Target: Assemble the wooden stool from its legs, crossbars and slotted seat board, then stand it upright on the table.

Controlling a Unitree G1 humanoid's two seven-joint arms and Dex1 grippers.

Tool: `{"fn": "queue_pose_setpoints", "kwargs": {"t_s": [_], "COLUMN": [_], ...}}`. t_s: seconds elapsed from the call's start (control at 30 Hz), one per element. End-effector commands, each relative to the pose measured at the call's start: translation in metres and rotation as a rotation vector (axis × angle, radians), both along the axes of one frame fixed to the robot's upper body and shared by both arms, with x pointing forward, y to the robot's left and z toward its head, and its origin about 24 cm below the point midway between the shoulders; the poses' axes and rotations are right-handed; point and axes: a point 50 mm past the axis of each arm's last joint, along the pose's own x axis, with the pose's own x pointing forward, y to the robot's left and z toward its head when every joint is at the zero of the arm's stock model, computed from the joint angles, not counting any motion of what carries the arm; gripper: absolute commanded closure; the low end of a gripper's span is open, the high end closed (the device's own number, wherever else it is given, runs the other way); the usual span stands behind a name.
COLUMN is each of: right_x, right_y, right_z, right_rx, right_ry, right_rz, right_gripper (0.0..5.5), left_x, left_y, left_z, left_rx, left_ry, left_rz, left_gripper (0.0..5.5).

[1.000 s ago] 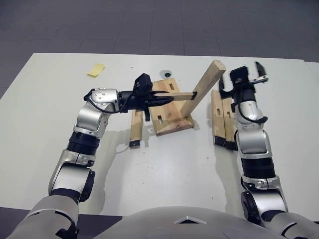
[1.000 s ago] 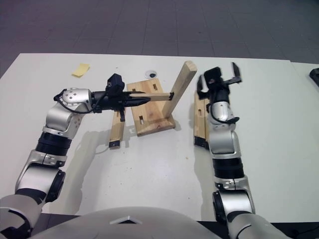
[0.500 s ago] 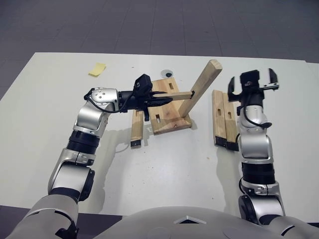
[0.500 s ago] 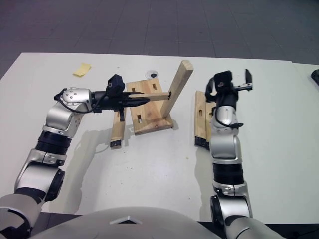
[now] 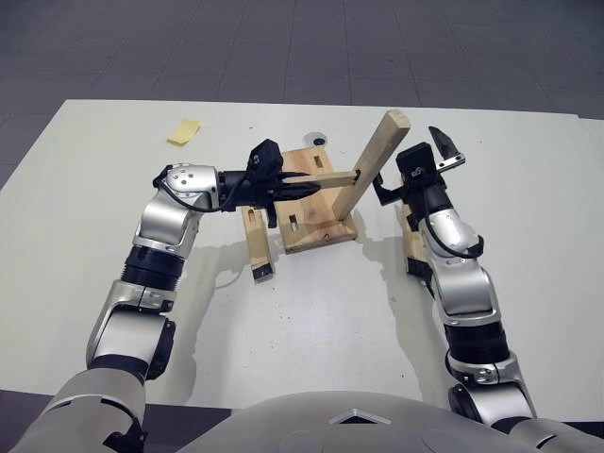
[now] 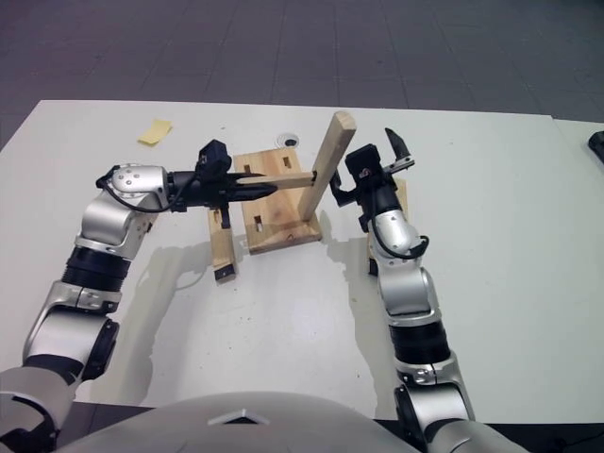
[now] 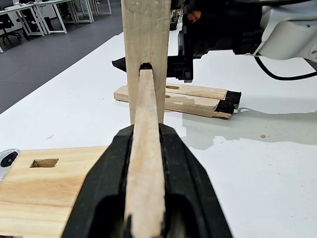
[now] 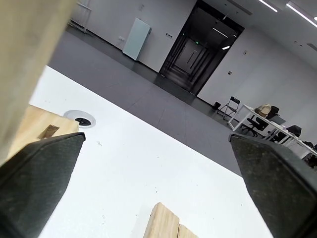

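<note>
The slotted seat board (image 5: 316, 209) lies flat on the white table. One leg (image 5: 371, 168) stands in it, tilted. My left gripper (image 5: 286, 187) is shut on a thin crossbar (image 7: 143, 163) whose far end sits in the slot of the standing leg (image 7: 145, 54). My right gripper (image 5: 410, 170) is open just right of that leg, with the leg (image 8: 29, 64) beside one finger (image 8: 42, 173). A spare leg (image 5: 257, 245) lies left of the board. Two more legs (image 7: 193, 98) lie side by side under my right arm.
A yellow sticky note (image 5: 182, 131) lies at the far left of the table. A round cable hole (image 5: 316, 140) sits just behind the seat board. The table's near half (image 5: 311, 330) is bare white surface. The floor lies beyond the far edge.
My right gripper has swung left from above the two lying legs to the standing leg. The left gripper keeps its hold on the crossbar, and the board has shifted slightly.
</note>
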Motion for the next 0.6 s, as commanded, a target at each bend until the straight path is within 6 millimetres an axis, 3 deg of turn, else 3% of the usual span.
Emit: {"fn": "queue_pose_setpoints", "kwargs": {"t_s": [0.03,0.2,0.43,0.6], "right_x": [0.008,0.01,-0.001,0.0], "right_y": [-0.013,-0.013,0.023,0.023], "right_z": [-0.003,-0.003,0.016,0.008], "right_rx": [-0.032,-0.009,0.023,0.017], "right_ry": [0.023,0.015,-0.101,-0.079], "right_rz": [-0.117,-0.127,0.12,0.094], "right_gripper": [0.1,0.1,0.1,0.1], "left_x": [-0.001,0.002,0.003,0.005], "left_y": [-0.001,0.0,0.0,0.0], "left_z": [-0.008,-0.006,-0.004,-0.002], "left_rx": [0.044,0.05,0.061,0.072], "left_ry": [0.033,0.028,0.024,0.02], "left_rz": [-0.012,-0.01,-0.023,-0.034], "left_gripper": [5.07,5.07,5.07,5.07]}}
